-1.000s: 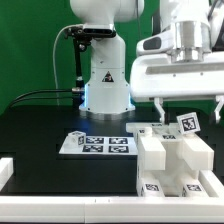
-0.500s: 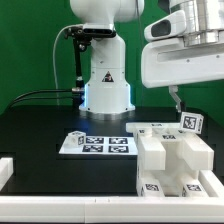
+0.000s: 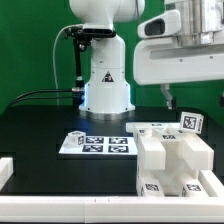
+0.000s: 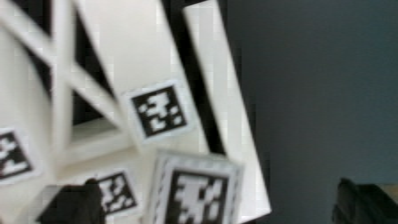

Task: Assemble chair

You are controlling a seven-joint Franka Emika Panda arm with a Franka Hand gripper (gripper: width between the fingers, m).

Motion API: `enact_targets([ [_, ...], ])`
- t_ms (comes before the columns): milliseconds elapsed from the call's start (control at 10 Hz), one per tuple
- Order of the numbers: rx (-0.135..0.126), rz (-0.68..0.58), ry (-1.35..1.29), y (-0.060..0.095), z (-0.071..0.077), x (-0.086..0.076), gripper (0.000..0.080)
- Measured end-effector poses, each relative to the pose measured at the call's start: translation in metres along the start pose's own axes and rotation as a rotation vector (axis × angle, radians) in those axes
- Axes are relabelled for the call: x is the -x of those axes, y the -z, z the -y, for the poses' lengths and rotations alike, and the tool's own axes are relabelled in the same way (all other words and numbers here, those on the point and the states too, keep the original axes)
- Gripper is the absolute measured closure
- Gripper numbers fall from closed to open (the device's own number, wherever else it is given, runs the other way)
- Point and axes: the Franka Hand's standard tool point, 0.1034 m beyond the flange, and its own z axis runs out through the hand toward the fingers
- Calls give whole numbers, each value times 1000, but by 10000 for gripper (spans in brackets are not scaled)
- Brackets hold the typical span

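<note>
The chair sits on the black tabletop at the exterior view's lower right. It is a blocky white cluster of slabs, with square black-and-white tags on its near faces. On top of it, at the right, a tagged piece stands up, slightly tilted; whether it is joined to the block cannot be told. The marker board lies flat just beside the chair, toward the exterior view's left, in front of the robot base. A raised white border runs along the near edge of the tabletop. The gripper hangs above the chair and clear of it, partly cut off by the frame. One dark finger points down over the block's back edge without touching anything.

In the wrist view the chair fills half the picture as slanting white bars carrying several tags, somewhat blurred. The dark tabletop takes up the other half. The gripper has its jaws spread wide with nothing held. Its two dark fingertips show at opposite edges of the picture, with a tagged face of the chair seen below and between them.
</note>
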Motion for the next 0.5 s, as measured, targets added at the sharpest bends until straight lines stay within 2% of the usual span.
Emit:
enact_targets([
  [200, 47, -16, 14, -4, -8, -12, 151],
  [500, 53, -17, 18, -6, -8, -13, 151],
])
